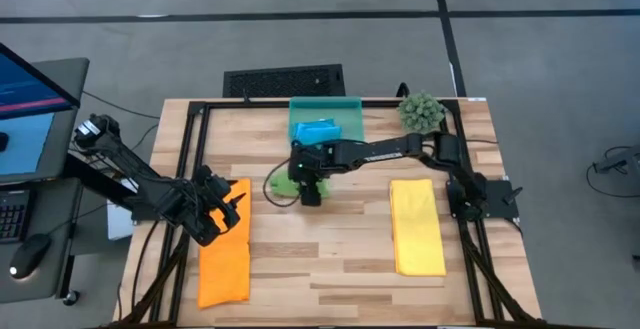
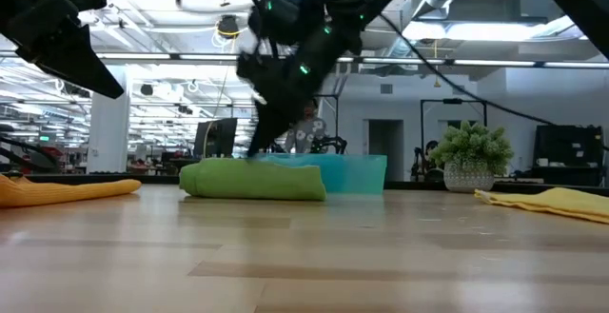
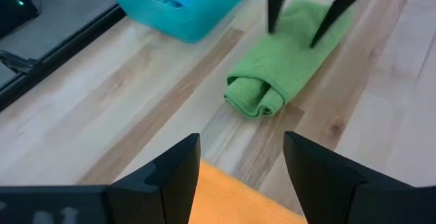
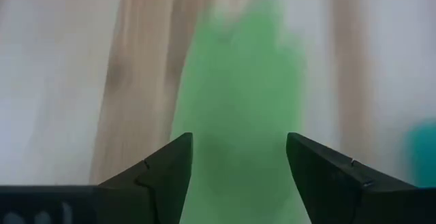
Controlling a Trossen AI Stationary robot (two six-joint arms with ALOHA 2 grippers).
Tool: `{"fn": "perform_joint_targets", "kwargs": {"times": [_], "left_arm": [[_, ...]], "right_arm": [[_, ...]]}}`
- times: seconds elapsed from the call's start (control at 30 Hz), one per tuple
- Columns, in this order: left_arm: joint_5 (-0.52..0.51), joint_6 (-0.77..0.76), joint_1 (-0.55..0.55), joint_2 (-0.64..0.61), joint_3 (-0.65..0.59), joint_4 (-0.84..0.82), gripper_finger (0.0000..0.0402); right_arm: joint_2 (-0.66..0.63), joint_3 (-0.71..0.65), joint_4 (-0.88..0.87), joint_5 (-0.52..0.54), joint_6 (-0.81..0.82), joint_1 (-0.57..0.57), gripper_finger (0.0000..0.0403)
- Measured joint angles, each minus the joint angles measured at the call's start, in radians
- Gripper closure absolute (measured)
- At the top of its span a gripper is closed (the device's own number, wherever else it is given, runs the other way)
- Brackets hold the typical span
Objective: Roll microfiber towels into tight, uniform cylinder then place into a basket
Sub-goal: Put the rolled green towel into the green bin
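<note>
The rolled green towel [image 3: 286, 57], a soft fuzzy cylinder, lies on the wood-plank table [image 1: 340, 259] just in front of the translucent teal basket [image 1: 345, 114] holding a blue towel [image 1: 318, 130]. The right end effector [image 3: 303, 23] hangs spread over it. The left end effector [image 1: 228, 209], spread, hovers over the flat orange towel [image 1: 224, 264]. A flat yellow towel [image 1: 416, 227] lies right.

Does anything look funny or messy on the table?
Not really. The green towel lies on the table beside the basket, rolled into a fairly even cylinder. The right gripper is over it with open fingers. The orange towel and yellow towel lie flat, not yet rolled.
</note>
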Motion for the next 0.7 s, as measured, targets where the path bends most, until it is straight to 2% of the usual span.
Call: {"fn": "perform_joint_targets", "kwargs": {"times": [0.1,0.17,0.43,0.53,0.7], "left_arm": [[0.000,0.007,0.000,0.000,0.001,0.004,0.0198],[0.000,0.007,0.000,0.000,0.001,0.003,0.0198],[0.000,0.015,0.000,0.000,0.001,0.003,0.0198],[0.000,0.015,0.000,0.000,0.001,0.003,0.0198],[-0.001,0.015,0.000,0.000,0.001,0.003,0.0198]], "right_arm": [[0.038,0.012,0.067,0.000,-0.014,0.001,0.0143],[0.047,0.003,0.029,0.001,0.000,-0.003,0.0143],[0.119,0.012,0.068,-0.003,0.038,-0.018,0.0149],[0.118,0.012,0.054,0.000,0.045,-0.016,0.0180],[0.118,0.011,0.055,0.002,0.043,-0.007,0.0286]]}}
